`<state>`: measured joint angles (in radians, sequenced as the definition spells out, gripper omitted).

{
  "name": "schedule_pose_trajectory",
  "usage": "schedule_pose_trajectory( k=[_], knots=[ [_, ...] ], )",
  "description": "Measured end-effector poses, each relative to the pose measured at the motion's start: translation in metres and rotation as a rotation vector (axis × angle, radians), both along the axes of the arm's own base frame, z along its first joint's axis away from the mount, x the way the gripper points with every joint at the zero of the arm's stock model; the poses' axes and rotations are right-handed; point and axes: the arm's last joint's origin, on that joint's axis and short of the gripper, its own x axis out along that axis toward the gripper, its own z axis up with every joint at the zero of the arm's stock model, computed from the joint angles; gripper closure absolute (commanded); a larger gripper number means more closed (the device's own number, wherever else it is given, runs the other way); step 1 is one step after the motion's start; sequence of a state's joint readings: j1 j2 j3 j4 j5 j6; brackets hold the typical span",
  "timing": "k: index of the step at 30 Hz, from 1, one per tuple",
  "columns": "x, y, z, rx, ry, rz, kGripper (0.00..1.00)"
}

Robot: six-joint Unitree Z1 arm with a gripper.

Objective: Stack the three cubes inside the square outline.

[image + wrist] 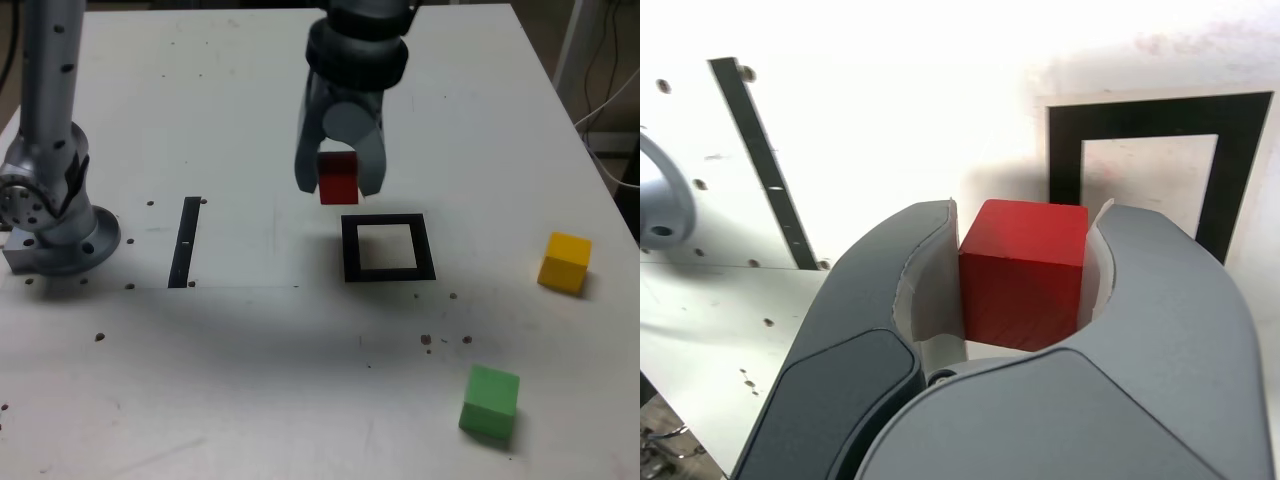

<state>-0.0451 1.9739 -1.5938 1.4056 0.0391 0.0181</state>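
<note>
Between the claw's two curved jaws: red cube (338, 178), clamped on opposite faces, jaws parted only to the cube's width, pads pressed flat against it in the wrist view (1024, 275). Gripper (338, 185) clenched on that cube, lifted off the white table (250, 400), nothing else touching it. Just beyond the claw tips, toward the camera and slightly to the exterior view's right: square outline (388, 247), thick black frame, white middle bare, near the held cube but not beneath it. Farther off to the exterior view's right of the claw: yellow cube (565, 262), resting on the table, well apart from the outline. Nearer the camera and also rightward: green cube (490, 400), alone, well apart from both. To the exterior view's left of the claw: thin black bar mark (186, 242), then the arm's round base (55, 220) at the table edge. Open tabletop all round the outline, small dark specks only.
</note>
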Motion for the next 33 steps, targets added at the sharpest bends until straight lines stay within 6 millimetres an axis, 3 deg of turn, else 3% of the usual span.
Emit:
schedule_pose_trajectory(
  k=[18, 33],
  knots=[
    [0.034, -0.009, -0.031, -0.023, 0.035, -0.010, 0.71],
    [0.050, -0.011, -0.054, -0.028, 0.030, -0.011, 0.71]
  ],
)
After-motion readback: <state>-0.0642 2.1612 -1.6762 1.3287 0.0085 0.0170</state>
